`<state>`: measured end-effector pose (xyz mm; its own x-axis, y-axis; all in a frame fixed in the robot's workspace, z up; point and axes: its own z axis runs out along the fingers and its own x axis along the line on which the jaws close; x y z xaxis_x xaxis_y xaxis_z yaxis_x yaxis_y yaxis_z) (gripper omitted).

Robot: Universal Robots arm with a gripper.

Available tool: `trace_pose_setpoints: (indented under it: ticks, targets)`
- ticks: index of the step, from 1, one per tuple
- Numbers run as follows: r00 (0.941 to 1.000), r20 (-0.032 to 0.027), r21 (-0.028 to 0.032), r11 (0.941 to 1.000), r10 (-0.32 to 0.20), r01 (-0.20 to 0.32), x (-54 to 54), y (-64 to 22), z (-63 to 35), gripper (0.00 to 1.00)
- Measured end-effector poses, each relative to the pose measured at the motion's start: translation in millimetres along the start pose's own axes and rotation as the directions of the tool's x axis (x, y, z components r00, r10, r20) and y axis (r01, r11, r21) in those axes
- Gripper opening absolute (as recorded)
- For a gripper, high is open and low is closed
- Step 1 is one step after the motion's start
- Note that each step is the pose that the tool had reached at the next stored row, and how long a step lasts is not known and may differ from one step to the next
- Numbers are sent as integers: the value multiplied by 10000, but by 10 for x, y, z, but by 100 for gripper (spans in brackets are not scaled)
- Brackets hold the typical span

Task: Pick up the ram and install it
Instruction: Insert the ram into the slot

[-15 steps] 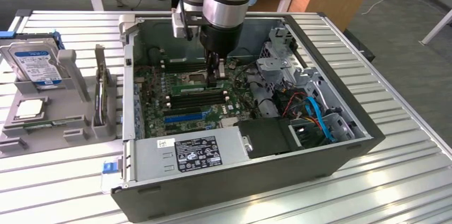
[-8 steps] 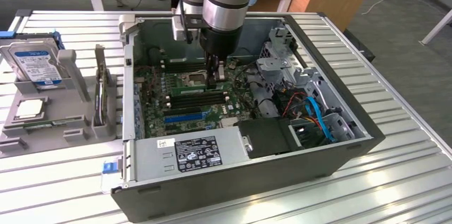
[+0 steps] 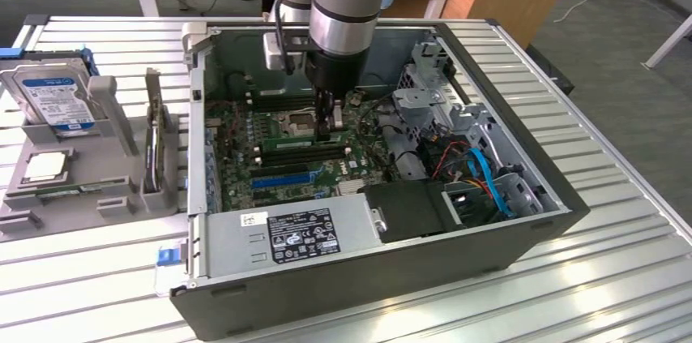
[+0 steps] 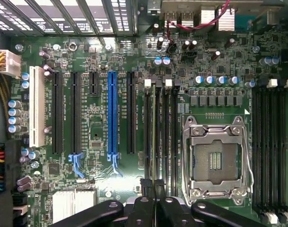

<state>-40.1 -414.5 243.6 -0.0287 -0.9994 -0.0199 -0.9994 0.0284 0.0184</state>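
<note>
My gripper [image 3: 330, 118] reaches down into the open computer case [image 3: 540, 197], over the motherboard [image 3: 243, 144] beside the empty processor socket [image 4: 216, 158]. The ram [image 3: 301, 145], a thin green stick, lies along one of the memory slots just under the fingertips. In the wrist view the ram [image 4: 158, 127] shows edge-on in the second slot from the blue connector's side, between slots with white latches. The gripper [image 4: 152, 185] is shut, its black fingertips close together over the ram's near end. Whether they touch the ram I cannot tell.
On the exterior view's left, a grey holder [image 3: 119, 197] carries a hard drive [image 3: 54, 96], a square silver processor [image 3: 45, 166] and an upright card [image 3: 151, 144]. The power supply [image 3: 303, 233] and drive cage [image 3: 433, 108] with cables crowd the case's near and right sides.
</note>
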Motion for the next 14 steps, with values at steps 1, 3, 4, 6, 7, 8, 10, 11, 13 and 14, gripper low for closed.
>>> trace_pose_setpoints:
  ticks: [1,3,4,6,7,8,10,11,13,14]
  targets:
    - [10000,1,0,10000,0,0,0,0,11,12]
    - [10000,0,0,10000,0,0,1,0,29,12]
    - [10000,-1,0,10000,0,0,1,0,31,12]
    - [10000,-2,-1,10000,0,0,1,0,31,12]
    - [10000,-2,-1,10000,0,0,1,0,31,12]
    - [10000,0,0,10000,0,0,1,0,32,12]
    - [10000,5,2,10000,0,0,0,-1,42,12]
    - [10000,2,1,10000,0,0,0,-1,47,12]
    - [10000,1,0,10000,0,0,1,-1,58,12]
    - [10000,1,0,10000,0,0,1,-1,63,12]
